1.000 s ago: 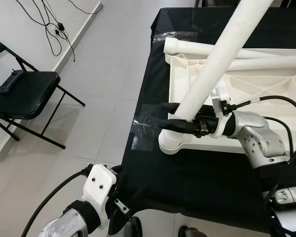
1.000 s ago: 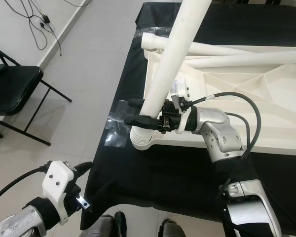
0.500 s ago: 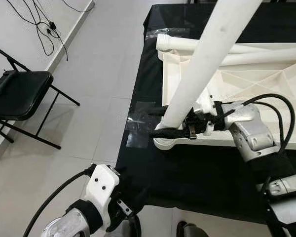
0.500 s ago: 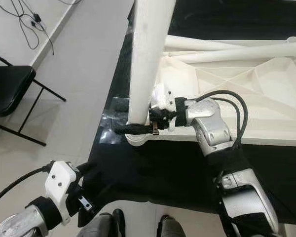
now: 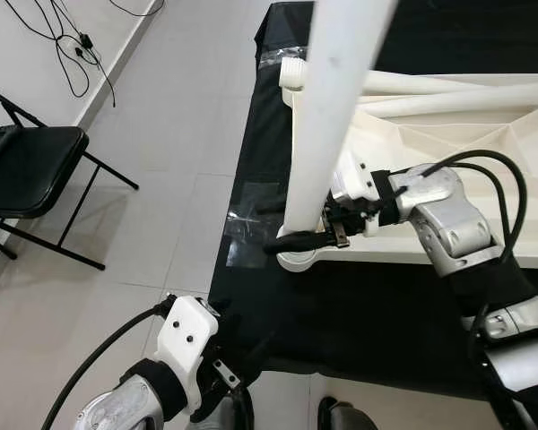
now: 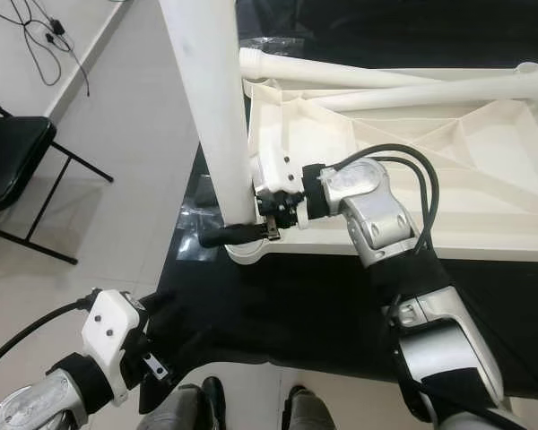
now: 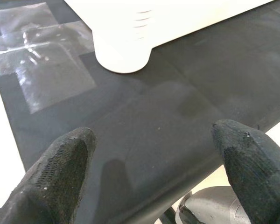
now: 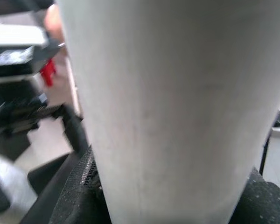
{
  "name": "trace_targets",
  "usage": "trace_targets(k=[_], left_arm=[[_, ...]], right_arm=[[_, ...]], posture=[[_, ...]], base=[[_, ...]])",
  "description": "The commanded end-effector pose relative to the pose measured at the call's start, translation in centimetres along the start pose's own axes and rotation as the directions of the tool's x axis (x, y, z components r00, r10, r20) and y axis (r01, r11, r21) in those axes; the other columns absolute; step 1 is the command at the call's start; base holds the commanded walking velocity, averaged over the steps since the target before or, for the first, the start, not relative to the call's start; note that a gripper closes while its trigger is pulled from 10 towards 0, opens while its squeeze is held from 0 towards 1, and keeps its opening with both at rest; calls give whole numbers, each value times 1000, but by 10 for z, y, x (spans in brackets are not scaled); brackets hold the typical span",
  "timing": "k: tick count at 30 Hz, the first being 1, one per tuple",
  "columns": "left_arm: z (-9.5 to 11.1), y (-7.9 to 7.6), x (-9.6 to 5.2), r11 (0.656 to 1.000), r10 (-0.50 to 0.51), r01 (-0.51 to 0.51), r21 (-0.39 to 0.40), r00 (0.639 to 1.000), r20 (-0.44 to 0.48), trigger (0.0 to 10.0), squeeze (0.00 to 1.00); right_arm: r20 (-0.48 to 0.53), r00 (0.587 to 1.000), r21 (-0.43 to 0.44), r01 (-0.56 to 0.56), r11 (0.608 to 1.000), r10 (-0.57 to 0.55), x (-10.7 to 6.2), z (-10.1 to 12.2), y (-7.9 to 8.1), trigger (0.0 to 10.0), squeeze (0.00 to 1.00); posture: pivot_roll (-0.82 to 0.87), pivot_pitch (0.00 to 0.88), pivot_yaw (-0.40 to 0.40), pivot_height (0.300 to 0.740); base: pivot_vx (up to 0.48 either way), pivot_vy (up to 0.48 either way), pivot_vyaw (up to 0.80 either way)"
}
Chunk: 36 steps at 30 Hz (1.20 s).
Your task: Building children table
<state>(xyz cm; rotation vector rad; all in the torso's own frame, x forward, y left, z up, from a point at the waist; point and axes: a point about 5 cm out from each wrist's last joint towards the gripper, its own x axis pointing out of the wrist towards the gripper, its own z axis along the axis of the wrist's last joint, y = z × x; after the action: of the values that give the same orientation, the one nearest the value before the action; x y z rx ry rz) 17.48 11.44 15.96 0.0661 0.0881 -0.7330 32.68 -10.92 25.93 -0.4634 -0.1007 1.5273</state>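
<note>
Table leg is standing almost upright over the corner socket of the upturned tabletop, clamped by the right gripper; next comes seating (likely twisting) it. Left gripper is hanging spread apart.

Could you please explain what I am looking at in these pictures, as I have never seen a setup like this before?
This is a walking humanoid robot with two silver arms. The two wide pictures come from cameras in its head, looking down; the two close ones sit on its wrists. On a table under a black cloth lies a white children's tabletop, upside down, with two loose legs on it. The right gripper clasps a third white leg, standing it in the corner socket. The left gripper hangs open by the table's edge.
</note>
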Motion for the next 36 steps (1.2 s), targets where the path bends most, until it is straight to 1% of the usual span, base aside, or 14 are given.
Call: trace_targets(k=[1, 8, 11, 19, 20, 21, 22, 24, 25, 26, 28, 29, 32, 36], left_arm=[[-4, -2, -2, 1000, -9, 9, 6, 1000, -25, 10000, 0], [-4, -2, -2, 1000, -11, 11, 9, 1000, -25, 10000, 0], [-4, -3, -2, 1000, -14, 14, 10, 1000, -26, 10000, 0], [-5, -2, -3, 1000, -13, 14, 12, 1000, -27, 10000, 0], [-5, -2, -3, 1000, -15, 16, 14, 999, -30, 10000, 0], [-6, -2, -3, 1000, -16, 16, 15, 999, -31, 10000, 0], [-6, -2, -3, 1000, -16, 16, 15, 999, -31, 10000, 0], [-7, -1, -4, 1000, -17, 18, 22, 999, -36, 10000, 0], [-7, -1, -4, 1000, -17, 18, 22, 999, -36, 10000, 0], [-7, -1, -4, 1000, -16, 17, 25, 999, -38, 10000, 0], [-7, 0, -5, 1000, -15, 16, 27, 999, -40, 10000, 0], [-7, 0, -5, 999, -14, 16, 30, 999, -41, 10000, 0], [-8, 1, -5, 999, -14, 16, 31, 999, -41, 10000, 0], [-10, 5, -4, 999, -16, 19, 51, 999, -52, 10000, 0]], right_arm=[[-105, 994, 188, 57, 980, -38, 6, -41, 12, 10000, 0], [-143, 983, 244, 144, 959, -111, 7, -59, 20, 10000, 0], [-145, 968, 306, 243, 920, -207, 8, -69, 28, 10000, 0], [-190, 923, 381, 384, 841, -336, 5, -80, 43, 10000, 0], [-244, 849, 389, 529, 754, -469, 2, -84, 48, 10000, 0], [-262, 817, 386, 577, 720, -514, 2, -85, 51, 10000, 0], [-262, 817, 386, 577, 720, -514, 2, -85, 51, 10000, 0], [-321, 702, 270, 711, 649, -636, 2, -81, 59, 10000, 0], [-321, 702, 270, 711, 649, -636, 2, -81, 59, 10000, 0], [-364, 577, 213, 816, 538, -731, 3, -76, 68, 10000, 0], [-363, 498, 222, 867, 445, -788, 19, -62, 100, 10000, 0], [-346, 492, 245, 869, 429, -799, 26, -57, 107, 10000, 0], [-329, 505, 263, 861, 436, -798, 30, -56, 109, 10000, 0], [-325, 478, 266, 874, 406, -816, 24, -60, 97, 10000, 0]], posture=[[44, 339, 47, 740], [43, 341, 48, 740], [41, 342, 45, 740], [33, 342, 48, 740], [32, 338, 43, 740], [33, 338, 43, 740], [33, 338, 43, 740], [34, 335, 42, 740], [34, 335, 42, 740], [31, 331, 41, 740], [33, 330, 39, 740], [34, 322, 49, 740], [35, 317, 55, 740], [28, 294, 60, 740]], base=[[0, 0, 0], [0, 0, 0], [0, 0, 0], [0, 0, 0], [0, 0, 0], [0, 0, 0], [0, 0, 0], [0, 0, 0], [0, 0, 0], [0, 0, 0], [0, 0, 0], [0, 0, 0], [0, 0, 0], [0, 0, 0]])
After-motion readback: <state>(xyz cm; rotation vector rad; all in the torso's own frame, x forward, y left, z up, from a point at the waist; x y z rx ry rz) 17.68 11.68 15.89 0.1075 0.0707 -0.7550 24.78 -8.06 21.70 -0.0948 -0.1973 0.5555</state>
